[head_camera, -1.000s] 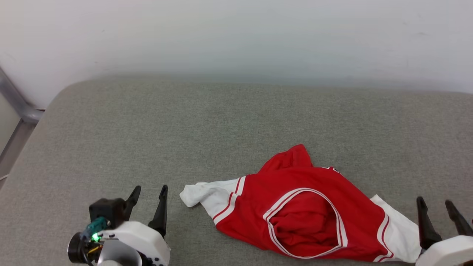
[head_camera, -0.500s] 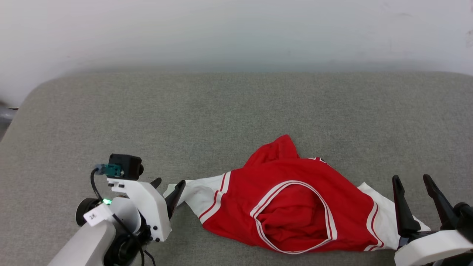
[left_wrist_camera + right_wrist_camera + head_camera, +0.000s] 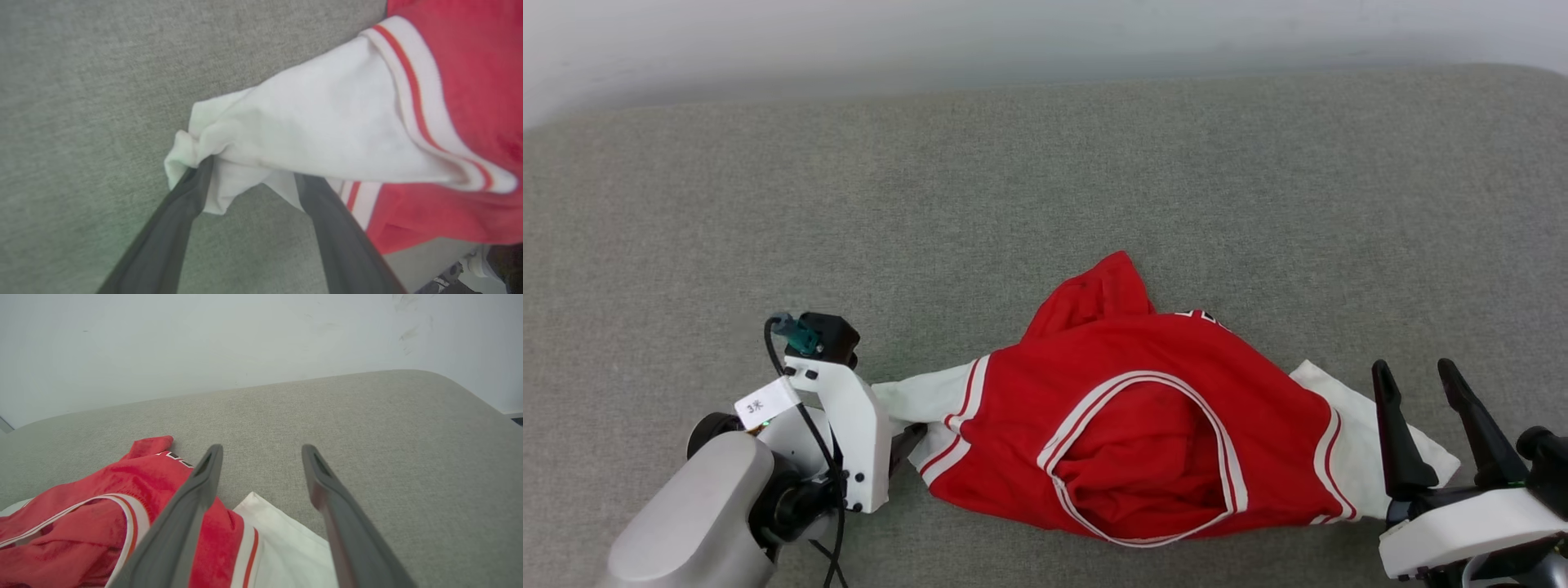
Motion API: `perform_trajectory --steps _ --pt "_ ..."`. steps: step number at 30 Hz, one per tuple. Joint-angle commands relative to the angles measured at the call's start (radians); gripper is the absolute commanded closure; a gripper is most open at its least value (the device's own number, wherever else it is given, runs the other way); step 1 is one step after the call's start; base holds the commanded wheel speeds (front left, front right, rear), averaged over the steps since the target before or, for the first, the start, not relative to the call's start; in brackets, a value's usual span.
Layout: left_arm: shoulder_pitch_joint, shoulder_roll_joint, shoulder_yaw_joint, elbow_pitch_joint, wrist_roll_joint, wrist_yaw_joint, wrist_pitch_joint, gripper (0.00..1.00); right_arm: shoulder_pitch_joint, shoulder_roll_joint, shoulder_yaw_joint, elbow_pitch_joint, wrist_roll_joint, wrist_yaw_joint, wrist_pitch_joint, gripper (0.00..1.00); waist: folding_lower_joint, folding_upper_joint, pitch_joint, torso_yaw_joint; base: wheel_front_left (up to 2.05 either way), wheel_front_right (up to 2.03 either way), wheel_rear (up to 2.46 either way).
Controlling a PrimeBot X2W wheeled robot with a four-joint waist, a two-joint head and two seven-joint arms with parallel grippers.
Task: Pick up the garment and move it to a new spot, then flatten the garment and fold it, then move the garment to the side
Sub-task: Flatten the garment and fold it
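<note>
Moves left fingers (image 3: pixel 182 212) in around shirt (image 3: pixel 1143 351) sleeve (image 3: pixel 310 118), lower left, spread, not yet clamped. Holds right fingers (image 3: pixel 1398 433) spread, lower right. Risks pinching too little bunched cloth, slipping on lift.

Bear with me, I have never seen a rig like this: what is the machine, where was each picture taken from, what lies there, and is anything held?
This is a wheeled robot with two arms, each ending in a gripper with two long dark fingers. One picture comes from a camera on its head, looking down. The other two come from cameras on its wrists, looking along the fingers. On the grey padded surface lies a crumpled red garment with white sleeves. The left gripper is open, with its fingers either side of the bunched end of one white sleeve, not closed on it. The right gripper is open too, over the other sleeve. Nothing is held yet.
</note>
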Motion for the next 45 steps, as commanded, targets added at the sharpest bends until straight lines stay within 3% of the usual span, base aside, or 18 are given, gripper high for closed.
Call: perform_trajectory --steps 1,4,5,6,7,12,17,23,29,35,43,44,45 --pt "0.005 -0.002 -0.037 0.045 0.01 -0.008 0.041 0.0 -0.02 0.003 0.002 0.005 0.012 -0.001 -0.006 0.0 -0.0001 0.0 0.013 -0.013 0.0 0.0 0.0" --pt "0.012 -0.019 -0.076 0.091 0.016 -0.019 0.08 0.0 -0.02 0.003 0.0 0.011 0.024 -0.001 -0.002 0.0 -0.0001 0.0 0.018 -0.019 0.0 0.0 0.0" --pt "0.018 -0.025 -0.087 0.102 0.017 -0.024 0.088 0.55 -0.02 0.003 0.0 0.013 0.029 -0.001 -0.001 0.0 -0.0001 0.0 0.019 -0.02 0.0 0.0 0.0" --pt "0.019 -0.032 -0.096 0.111 0.02 -0.028 0.089 0.95 -0.022 0.003 -0.001 0.015 0.032 -0.001 0.0 0.0 -0.0001 0.0 0.019 -0.021 0.0 0.0 0.0" --pt "0.018 -0.038 -0.105 0.12 0.023 -0.034 0.089 1.0 -0.023 0.003 -0.002 0.016 0.037 -0.001 0.002 0.0 -0.0001 0.0 0.019 -0.021 0.0 0.0 0.0" --pt "-0.002 -0.049 -0.103 0.115 0.061 -0.051 -0.008 1.0 -0.024 0.003 -0.024 0.024 0.053 -0.001 0.022 0.0 -0.0001 0.0 0.001 -0.013 0.0 0.0 0.0" --pt "-0.008 -0.034 -0.062 0.072 0.087 -0.025 -0.123 1.0 -0.007 0.003 -0.084 0.044 0.093 -0.001 0.093 0.0 -0.0001 0.0 -0.033 0.004 0.0 0.0 0.0" --pt "0.018 -0.009 -0.033 -0.01 0.113 0.012 -0.207 1.0 0.026 -0.029 -0.169 0.109 0.149 -0.001 0.287 0.0 -0.0001 0.0 -0.058 0.027 0.0 0.0 0.0" --pt "0.056 0.013 -0.021 -0.139 0.131 0.05 -0.248 1.0 0.037 -0.09 -0.225 0.159 0.207 -0.001 0.557 0.0 -0.0001 0.0 -0.062 0.05 0.0 0.0 0.0" --pt "0.063 0.019 -0.027 -0.242 0.149 0.078 -0.25 1.0 -0.022 -0.122 -0.2 0.206 0.236 -0.001 0.697 0.0 -0.0001 0.0 -0.034 0.072 0.0 0.0 0.0" --pt "0.053 0.024 -0.027 -0.296 0.156 0.09 -0.255 1.0 -0.078 -0.118 -0.073 0.348 0.236 0.001 0.757 0.0 -0.0001 0.0 0.019 0.103 0.0 0.0 0.0" --pt "0.055 0.025 -0.026 -0.296 0.155 0.089 -0.256 1.0 -0.081 -0.114 -0.063 0.364 0.238 0.001 0.762 0.23 -0.0001 0.0 0.021 0.104 0.0 0.0 0.0" --pt "0.056 0.024 -0.026 -0.296 0.154 0.087 -0.259 1.0 -0.082 -0.111 -0.055 0.378 0.243 0.001 0.767 0.86 -0.0001 0.0 0.023 0.105 0.0 0.0 0.0"
